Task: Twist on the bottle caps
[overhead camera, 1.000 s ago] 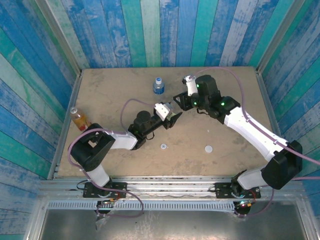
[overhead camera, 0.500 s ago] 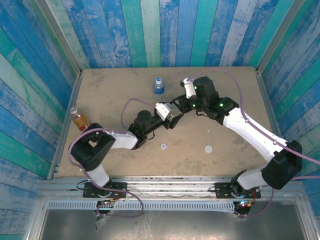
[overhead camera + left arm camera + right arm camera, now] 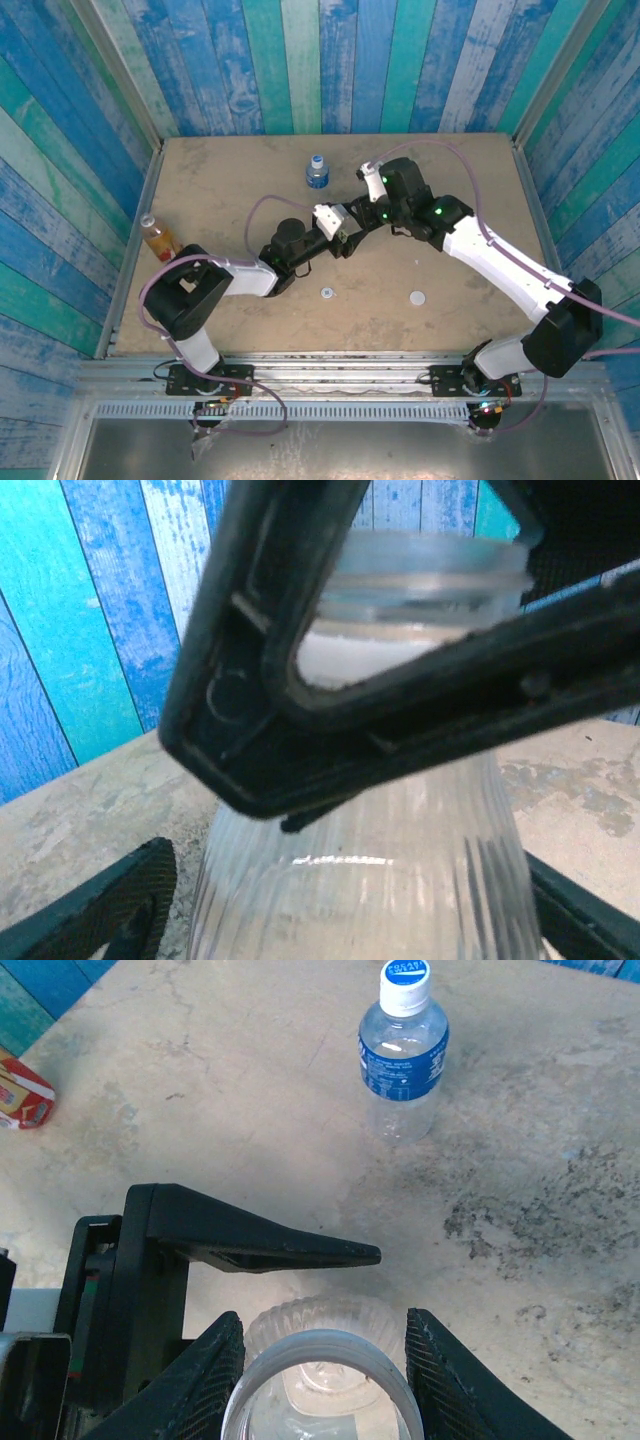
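A beige, stained tabletop fills the middle of the overhead view, with dark speckles toward the right of the right wrist view. Walls of blue and teal painted planks enclose it at the top, left and right. A grey metal panel lies along the bottom.

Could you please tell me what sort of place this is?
Probably a robot test cell, not a home: a beige table boxed in by painted plank walls, the left arm and right arm bolted to a metal rail, and a blue-label bottle as a prop.
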Available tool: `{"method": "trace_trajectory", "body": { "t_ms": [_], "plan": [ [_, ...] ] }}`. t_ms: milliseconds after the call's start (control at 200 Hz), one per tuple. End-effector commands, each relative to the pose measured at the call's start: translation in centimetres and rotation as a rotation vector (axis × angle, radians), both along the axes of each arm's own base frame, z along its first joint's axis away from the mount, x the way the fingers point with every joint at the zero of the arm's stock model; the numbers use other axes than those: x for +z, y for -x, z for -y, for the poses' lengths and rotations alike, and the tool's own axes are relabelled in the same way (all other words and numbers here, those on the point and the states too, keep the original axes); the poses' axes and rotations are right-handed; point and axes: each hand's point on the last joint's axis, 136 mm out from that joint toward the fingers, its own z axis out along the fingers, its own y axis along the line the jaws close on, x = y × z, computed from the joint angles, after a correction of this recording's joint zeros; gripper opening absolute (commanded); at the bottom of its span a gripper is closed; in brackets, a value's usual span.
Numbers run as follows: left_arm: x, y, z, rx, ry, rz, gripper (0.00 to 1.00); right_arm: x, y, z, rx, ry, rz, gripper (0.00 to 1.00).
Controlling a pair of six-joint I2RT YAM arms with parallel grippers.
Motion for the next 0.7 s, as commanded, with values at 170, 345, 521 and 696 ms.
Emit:
{"method": "trace_trajectory", "body": {
  "t_ms": [170, 345, 521, 696],
  "plan": [
    [-1.9, -0.3, 0.9, -0.024, -0.04, -0.029, 0.82, 0.7, -0.3, 0.3, -0.013, 0.079, 0.038, 0.3],
    [-2.0, -0.1, 1.1, -0.043, -0.043, -0.035, 0.67, 0.5, -0.4, 0.3, -0.017, 0.091, 0.037, 0.3],
    [-2.0, 0.0, 1.3, -0.052, -0.044, -0.039, 0.62, 0.5, -0.3, 0.3, -0.014, 0.103, 0.036, 0.33],
    [-1.7, 0.7, 1.1, -0.076, 0.02, -0.029, 0.61, 2.8, 0.5, 0.4, 0.014, 0.035, 0.106, 0.63]
  ]
}}
